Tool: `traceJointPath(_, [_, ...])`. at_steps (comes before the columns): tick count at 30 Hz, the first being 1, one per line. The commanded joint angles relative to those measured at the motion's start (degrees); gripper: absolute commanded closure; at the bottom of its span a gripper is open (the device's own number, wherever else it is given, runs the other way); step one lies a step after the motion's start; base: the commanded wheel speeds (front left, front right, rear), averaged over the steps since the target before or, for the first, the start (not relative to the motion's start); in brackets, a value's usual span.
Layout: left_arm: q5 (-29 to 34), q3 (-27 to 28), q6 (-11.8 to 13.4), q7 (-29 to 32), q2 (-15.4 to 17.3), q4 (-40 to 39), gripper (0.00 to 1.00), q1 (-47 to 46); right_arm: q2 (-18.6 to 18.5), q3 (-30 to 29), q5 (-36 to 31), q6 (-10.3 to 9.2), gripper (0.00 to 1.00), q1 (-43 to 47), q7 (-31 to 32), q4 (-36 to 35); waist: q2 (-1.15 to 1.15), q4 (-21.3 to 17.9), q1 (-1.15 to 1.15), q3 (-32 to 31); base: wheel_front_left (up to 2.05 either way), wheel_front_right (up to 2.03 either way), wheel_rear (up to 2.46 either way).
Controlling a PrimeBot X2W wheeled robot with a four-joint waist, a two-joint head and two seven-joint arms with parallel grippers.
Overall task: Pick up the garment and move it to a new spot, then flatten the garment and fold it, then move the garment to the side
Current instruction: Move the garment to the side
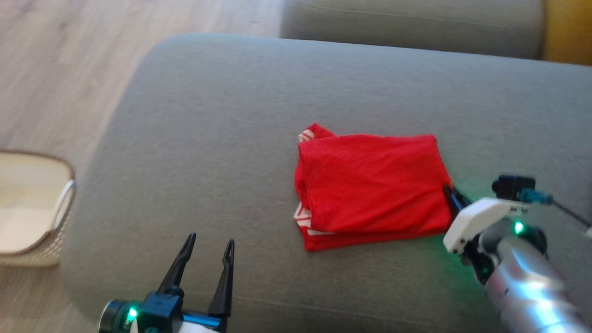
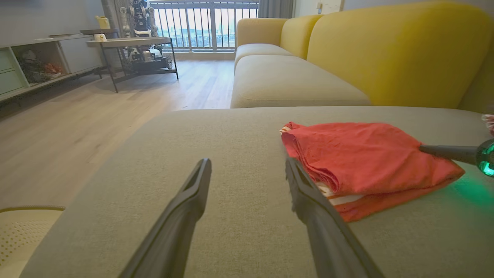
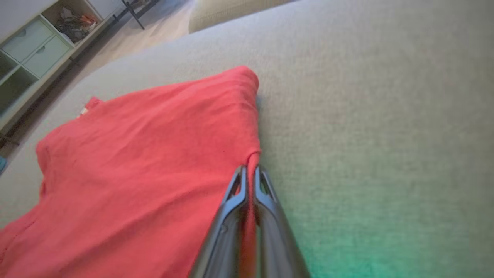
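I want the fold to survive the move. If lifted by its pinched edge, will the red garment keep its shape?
Probably not: the red garment looks thin and limp, so from the right hand's single pinch it would likely droop. Its loosely stacked layers may slide apart.

garment (image 1: 370,185) on cushion (image 1: 208,138), basket (image 1: 27,203) left

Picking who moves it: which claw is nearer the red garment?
Right. The right claw is shut on the right edge of the red garment; the left claw stands open, off to its left, not touching.
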Motion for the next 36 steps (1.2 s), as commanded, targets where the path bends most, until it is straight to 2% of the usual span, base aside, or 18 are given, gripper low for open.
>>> traceJointPath(1, [-0.11, 2.04, 0.30, -0.70, -0.75, -2.30, 0.00, -1.93, -1.61, 2.12, -1.70, -0.02, 1.00, -3.70, -1.45, -2.03, 0.00, -4.38, 0.00, 0.05, 0.00, 0.00, 0.00])
traceJointPath(7, [-0.11, 1.77, 0.17, -0.70, -0.85, -2.65, 0.00, -2.69, -4.66, 2.82, -4.93, -0.02, 1.00, -9.20, -2.16, -3.89, 0.00, -12.15, 0.00, 0.69, 0.00, 0.00, 0.00])
traceJointPath(11, [0.04, 1.98, 0.14, -0.70, -0.88, -2.90, 0.00, -3.79, -7.98, 1.93, -7.69, -0.02, 1.00, -13.04, -1.77, -4.17, 0.00, -16.06, 0.00, 1.33, 0.00, 0.00, 0.00])
traceJointPath(20, [0.20, 2.43, -0.12, -0.70, -0.90, -2.89, 0.00, -4.47, -14.03, -4.84, -13.25, -0.02, 1.00, -18.07, -0.90, -3.43, 0.00, -20.82, 0.00, 2.98, 0.00, 0.00, 0.00])
traceJointPath(28, [0.61, 2.74, -0.64, -0.70, -0.62, -3.03, 0.00, -5.73, -18.21, -14.11, -21.16, -0.02, 1.00, -19.00, -1.49, -3.72, 0.00, -21.62, 0.00, 4.45, 0.00, 0.00, 0.00])
traceJointPath(29, [0.61, 2.78, -0.70, -0.70, -0.60, -2.90, 0.00, -5.81, -18.31, -16.03, -22.55, -0.02, 0.81, -18.48, -1.51, -3.50, 0.00, -21.53, 0.00, 4.48, 0.00, 0.00, 0.00])
traceJointPath(30, [0.53, 2.80, -0.72, -0.70, -0.61, -2.73, 0.00, -5.88, -18.13, -17.99, -23.99, -0.02, 0.00, -17.88, -1.62, -3.53, 0.00, -21.35, 0.00, 4.44, 0.00, 0.00, 0.00])
traceJointPath(33, [-0.49, 2.98, -0.51, -0.70, -0.74, -2.33, 0.00, -6.00, -16.24, -23.09, -28.62, -0.02, 0.00, -15.36, -2.20, -5.06, 0.00, -20.41, 0.00, 3.85, 0.00, 0.00, 0.00])
traceJointPath(36, [-2.08, 3.72, 0.46, -0.70, -0.91, -2.21, 0.00, -5.71, -11.96, -26.48, -33.12, -0.02, 0.00, -12.20, -2.85, -9.35, 0.00, -19.36, 0.00, 2.73, 0.00, 0.00, 0.00])
